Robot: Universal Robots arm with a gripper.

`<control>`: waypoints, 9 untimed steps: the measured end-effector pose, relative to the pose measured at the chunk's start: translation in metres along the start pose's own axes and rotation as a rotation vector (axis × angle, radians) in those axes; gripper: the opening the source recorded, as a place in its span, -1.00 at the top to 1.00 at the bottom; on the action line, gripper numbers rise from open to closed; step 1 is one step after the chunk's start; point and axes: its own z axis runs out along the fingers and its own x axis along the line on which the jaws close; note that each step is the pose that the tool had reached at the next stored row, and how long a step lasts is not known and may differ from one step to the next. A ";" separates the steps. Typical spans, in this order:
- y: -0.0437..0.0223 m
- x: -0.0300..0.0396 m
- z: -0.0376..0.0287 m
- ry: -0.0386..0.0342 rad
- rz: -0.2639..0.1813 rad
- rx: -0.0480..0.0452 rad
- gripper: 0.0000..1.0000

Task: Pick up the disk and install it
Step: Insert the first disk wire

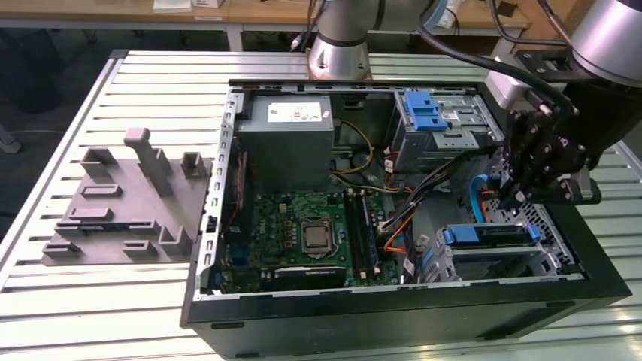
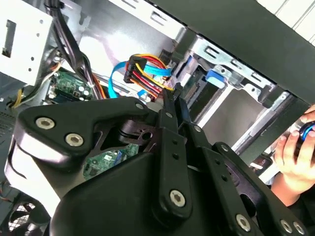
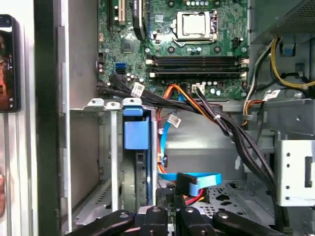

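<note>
The disk [image 1: 488, 235], grey with a blue bracket, sits in the metal drive cage [image 1: 546, 259] at the corner of the open computer case on the exterior view's right. In the first wrist view the disk [image 3: 136, 132] stands edge-on inside that cage. My gripper [image 1: 518, 197] hangs just above and beside the cage, apart from the disk. In the second wrist view my gripper [image 2: 173, 97] has its fingers nearly closed, tips next to a bundle of red, yellow and blue cables [image 2: 145, 73]. I cannot tell whether anything is pinched between them.
A blue flat cable [image 3: 197, 181] and black wire bundles [image 3: 231, 132] run close to the fingers. A grey box [image 1: 291, 128] and a second cage with a blue latch [image 1: 431, 113] fill the case's far side. A person's hand [image 2: 294, 152] rests outside the case. A grey fixture [image 1: 120, 203] lies on the table.
</note>
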 end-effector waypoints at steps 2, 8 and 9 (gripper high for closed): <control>-0.0002 0.0050 0.0015 -0.0003 0.001 -0.0001 0.67; -0.0003 0.0106 0.0039 0.0000 0.003 -0.0006 0.67; -0.0004 0.0106 0.0045 0.0000 0.003 -0.0035 0.67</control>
